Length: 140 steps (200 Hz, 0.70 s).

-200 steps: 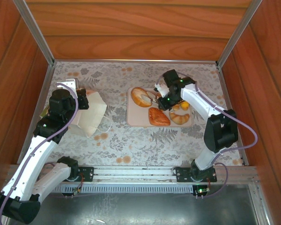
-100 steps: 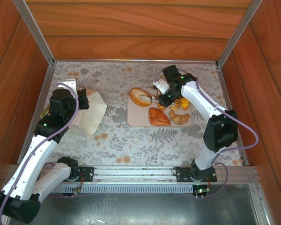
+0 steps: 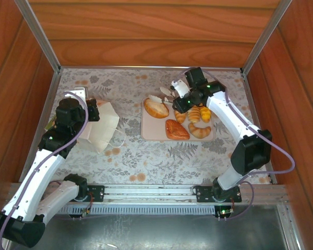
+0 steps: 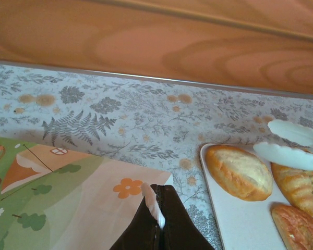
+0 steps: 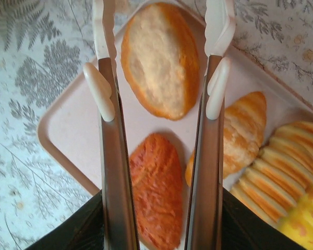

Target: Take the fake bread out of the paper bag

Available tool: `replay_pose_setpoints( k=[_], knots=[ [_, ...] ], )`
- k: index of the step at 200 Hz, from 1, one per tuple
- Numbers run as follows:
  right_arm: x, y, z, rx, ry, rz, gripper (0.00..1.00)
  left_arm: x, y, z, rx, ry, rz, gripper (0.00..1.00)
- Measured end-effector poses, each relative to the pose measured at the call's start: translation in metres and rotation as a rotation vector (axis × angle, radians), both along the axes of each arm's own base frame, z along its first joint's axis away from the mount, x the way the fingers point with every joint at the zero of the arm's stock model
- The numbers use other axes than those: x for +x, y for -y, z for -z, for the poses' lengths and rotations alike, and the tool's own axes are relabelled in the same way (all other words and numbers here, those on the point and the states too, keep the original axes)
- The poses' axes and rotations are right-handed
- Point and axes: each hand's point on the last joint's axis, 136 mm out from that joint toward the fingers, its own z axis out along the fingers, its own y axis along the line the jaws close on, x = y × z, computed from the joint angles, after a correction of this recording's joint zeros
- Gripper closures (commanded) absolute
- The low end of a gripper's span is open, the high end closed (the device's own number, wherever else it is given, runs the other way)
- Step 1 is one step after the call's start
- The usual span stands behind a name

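Fake bread (image 3: 176, 129) lies on a pinkish tray (image 3: 147, 135), well right of the paper bag (image 3: 100, 126) on the floral tabletop (image 3: 146, 161). Right gripper (image 5: 160, 31), fingers spread, flanks the oval roll (image 5: 159, 57). Left gripper (image 4: 157, 221), pressed together, pinches the bag's edge. Wooden walls (image 3: 146, 36) enclose the scene.

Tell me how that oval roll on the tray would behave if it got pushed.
The oval roll looks rounded and smooth, so it would probably rock or slide on the flat tray. Its moulded shape suggests it is stiff and probably light.
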Motion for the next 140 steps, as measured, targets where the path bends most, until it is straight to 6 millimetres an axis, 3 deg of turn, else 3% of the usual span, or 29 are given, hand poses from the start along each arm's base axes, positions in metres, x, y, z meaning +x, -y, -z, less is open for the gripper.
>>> replay_pose_setpoints(
  k=[25,46,76,100,140],
  knots=[
    [0.011,-0.01,0.013,-0.011,-0.045,0.028,0.5,0.0,0.0,0.0,0.0,0.0,0.0,1.0],
    [0.02,-0.018,0.035,-0.068,-0.091,0.027,0.5,0.0,0.0,0.0,-0.001,0.0,0.0,1.0],
    [0.019,-0.019,0.063,-0.156,-0.153,0.021,0.55,0.0,0.0,0.0,-0.001,0.001,0.0,1.0],
    [0.01,-0.015,0.067,-0.185,-0.183,-0.009,0.62,0.0,0.0,0.0,-0.001,0.001,0.0,1.0],
    [0.006,-0.007,0.068,-0.244,-0.166,-0.086,0.64,0.0,0.0,0.0,-0.001,0.001,0.0,1.0]
  ],
)
